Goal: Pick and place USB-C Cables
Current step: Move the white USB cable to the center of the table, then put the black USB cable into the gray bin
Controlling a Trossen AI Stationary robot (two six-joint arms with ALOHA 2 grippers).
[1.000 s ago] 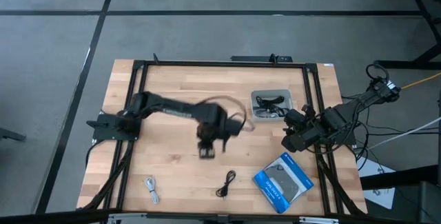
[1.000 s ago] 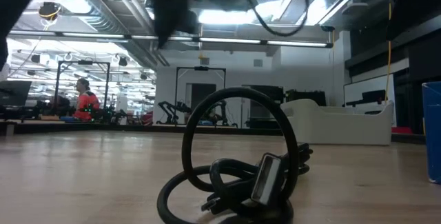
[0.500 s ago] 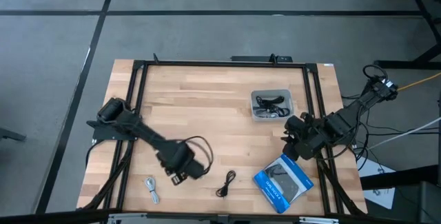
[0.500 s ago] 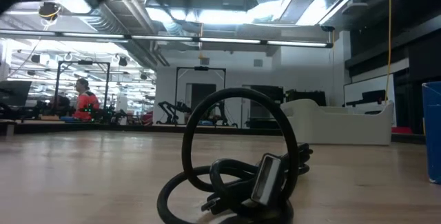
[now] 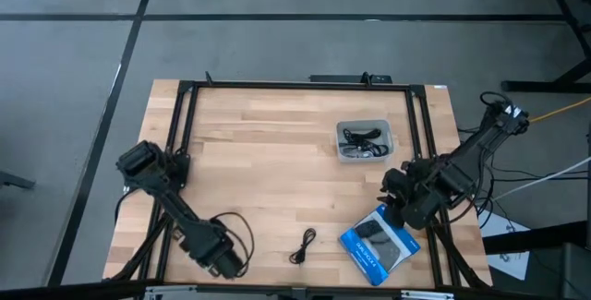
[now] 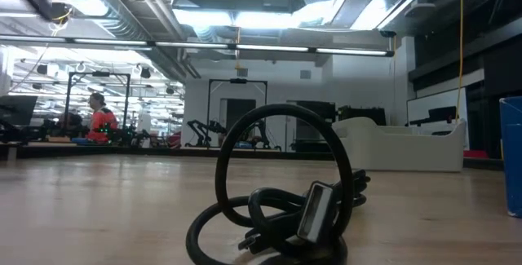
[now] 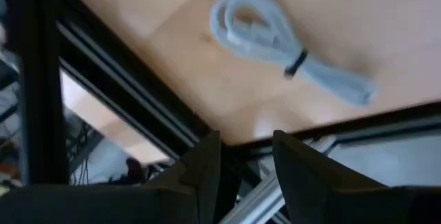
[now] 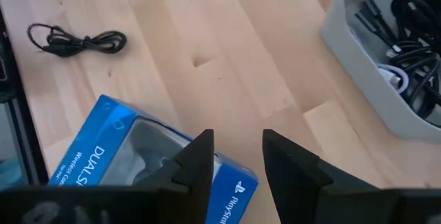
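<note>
A whitish-grey coiled cable [image 7: 275, 45] lies flat on the wood near the table's near-left corner; in the high view the left arm covers it. My left gripper [image 5: 224, 263] [image 7: 244, 158] hovers open above that corner, its fingers apart from the cable. A black coiled cable [image 5: 303, 245] [image 8: 76, 41] [image 6: 277, 192] lies near the near edge. More black cables [image 5: 360, 136] [image 8: 413, 17] lie inside the grey tray [image 5: 386, 130] [image 8: 358, 38]. My right gripper [image 5: 395, 203] [image 8: 238, 155] is open above the blue-and-black box [image 5: 379, 243] [image 8: 117, 141].
The black metal frame [image 5: 175, 134] [image 7: 131, 107] runs round the table top, close beside my left gripper. The box lies flat near the near-right corner. Bare wood [image 5: 268, 143] spans the table's middle and far-left part. A person [image 6: 99, 118] stands far off in the room.
My left arm has swung from the table's middle toward the near-left corner, ending over the whitish-grey cable, which it now covers in the high view. My right gripper has drifted a little toward the near edge, closer to the box. No cable has moved.
</note>
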